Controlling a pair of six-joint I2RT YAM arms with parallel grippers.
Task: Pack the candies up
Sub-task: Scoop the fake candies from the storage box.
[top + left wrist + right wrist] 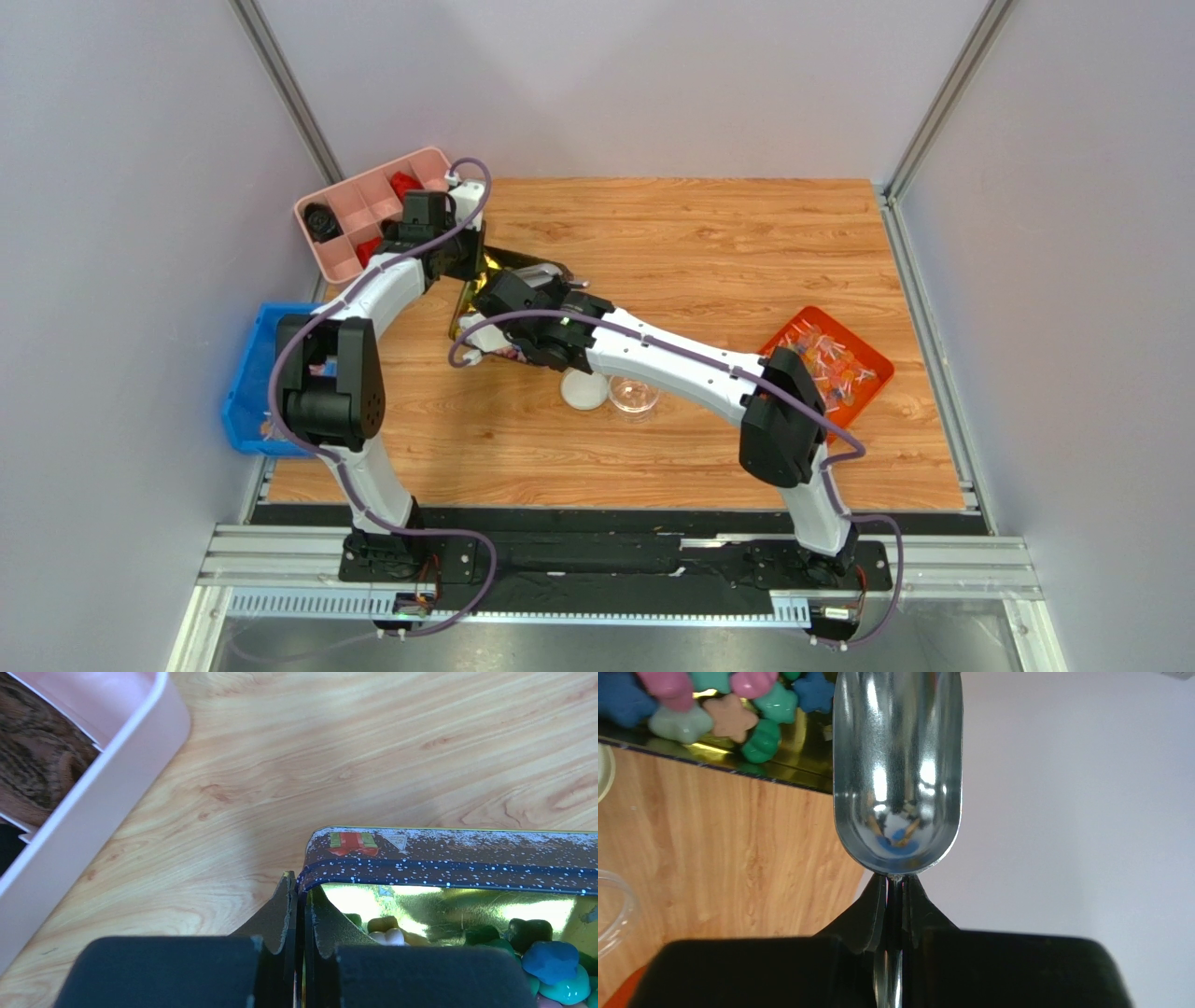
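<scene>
The candies (727, 714) are small pastel pieces in pink, green, blue and tan, heaped in a dark blue speckled tin (456, 857) with a gold inside. More candies (554, 962) show in the left wrist view. My left gripper (300, 882) is shut on the tin's side wall, one finger inside and one outside. My right gripper (897, 882) is shut on the handle of a shiny metal scoop (898, 763). The scoop's bowl shows only reflections and reaches up beside the tin's edge (773, 773). From above, both grippers meet at the tin (484, 280).
A small clear jar (634, 395) and a white lid (585, 391) sit just in front of the tin. An orange tray (873, 378) of wrapped sweets is at the right. A pink divided box (368, 196) stands at the back left, a blue bin (250, 385) off the left edge.
</scene>
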